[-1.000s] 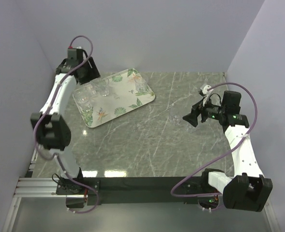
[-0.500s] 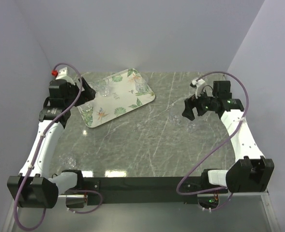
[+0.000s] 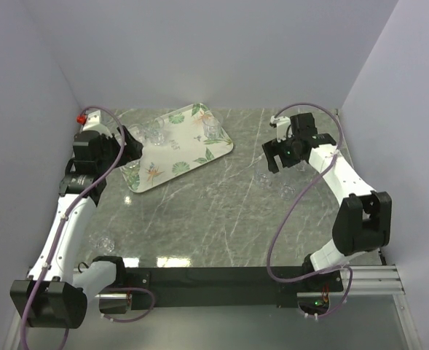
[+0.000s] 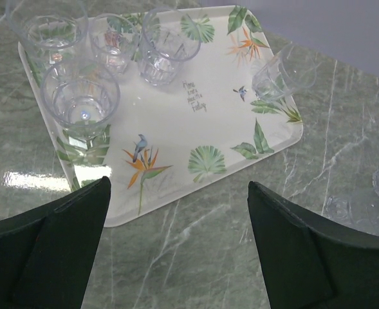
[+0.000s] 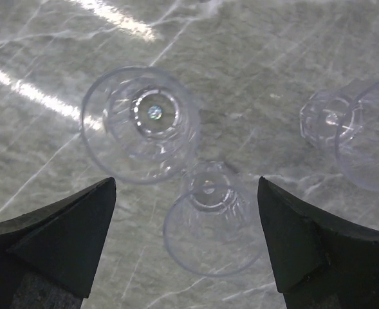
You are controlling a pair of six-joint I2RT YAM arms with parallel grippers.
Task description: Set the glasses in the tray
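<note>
Glasses (image 4: 80, 98) are split between two places. Five clear glasses are on the tray (image 4: 176, 129), which lies at the far left of the marble-patterned table (image 3: 221, 211). Four of them cluster at its left end and the fifth (image 4: 282, 69) is alone near the far right corner.

Your left gripper (image 4: 177, 187) hovers high over the tray's left end. Its fingers are spread wide with nothing between them. In the top view it (image 3: 130, 146) is at the tray's left end, just beside the cluster.

Your right gripper (image 5: 186, 183) is also spread apart and empty, hanging above the table at the right. Directly below it are two glasses close together. One (image 5: 141, 122) is upright with its base showing through the rim, and a second (image 5: 212, 219) is just beside it, towards the camera. You cannot tell whether the two touch. A third (image 5: 353, 132) lies off to the right edge of that wrist view, and its pose is hard to read. From above, this group (image 3: 266, 180) is well apart from the tray.

Something else clear and glassy (image 3: 101, 240) lies on the table near the left arm, close to the front edge. It is too faint to count.
</note>
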